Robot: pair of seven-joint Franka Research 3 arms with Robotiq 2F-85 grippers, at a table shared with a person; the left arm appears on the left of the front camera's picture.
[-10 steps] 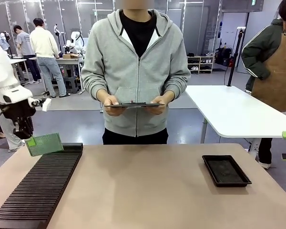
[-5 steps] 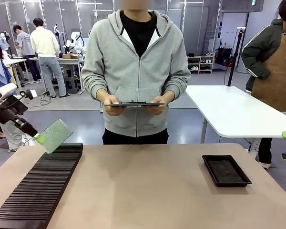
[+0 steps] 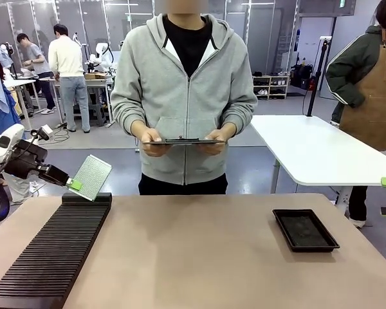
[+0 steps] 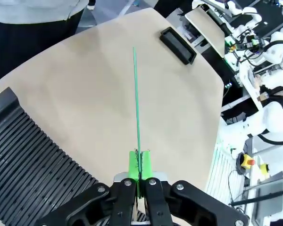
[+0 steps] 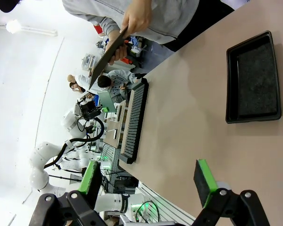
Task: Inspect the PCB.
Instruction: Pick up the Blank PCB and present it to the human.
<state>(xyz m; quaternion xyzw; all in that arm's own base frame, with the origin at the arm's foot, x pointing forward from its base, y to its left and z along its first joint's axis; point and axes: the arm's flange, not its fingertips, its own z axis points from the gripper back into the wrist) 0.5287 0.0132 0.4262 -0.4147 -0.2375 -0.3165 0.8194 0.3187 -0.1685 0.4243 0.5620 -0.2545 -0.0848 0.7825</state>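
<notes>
One corner only is pinched: at mid-left of the front view the left gripper (image 3: 74,185) holds the PCB (image 3: 92,177) above the slotted rack (image 3: 51,251), leaving its face clear, probably for viewing; the right gripper (image 5: 148,181) gapes wide, empty.

Left wrist view: thin pale grey-green dotted PCB (image 4: 136,103) presents edge-on, faces unreadable; its 6 o'clock end is hidden between the left gripper (image 4: 140,164) pads. Front view: black ribbed slotted rack (image 3: 51,257) cut off at 7 o'clock, white left arm (image 3: 0,147) at 9 o'clock.

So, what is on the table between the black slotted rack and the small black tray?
Nothing: in the front view, bare tabletop separates the rack and tray.
</notes>
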